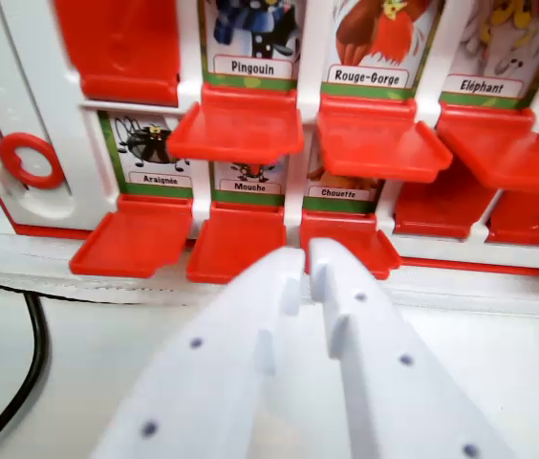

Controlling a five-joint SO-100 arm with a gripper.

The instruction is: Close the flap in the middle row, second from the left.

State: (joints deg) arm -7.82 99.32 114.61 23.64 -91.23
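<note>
I'm low and close to the game board (2, 115) now, white frame standing upright on the pale worktop (499, 325). My tool (306, 260) is narrow, jaws nearly together with only a slim slot between them and nothing held, which suits a push, not a grab. The tips sit just in front of the bottom row, between the open Mouche flap (236, 241) and the open Chouette flap (351, 241); whether they touch, I cannot tell.

My target, as I read it, is the Pingouin flap (236, 126) in the row above: folded down flat, red, jutting toward me like a shelf under its picture label. The Rouge-Gorge flap (381, 142) and Eléphant flap (504, 151) beside it hang open the same way. The top-left flap (117, 43) and the two bottom-row flaps right of Chouette look shut.

Being below the hinge line makes sense to me: I judge the flap needs lifting from underneath its front lip. The black cable (21, 382) lies off at the wrist view's left, clear of my path.
</note>
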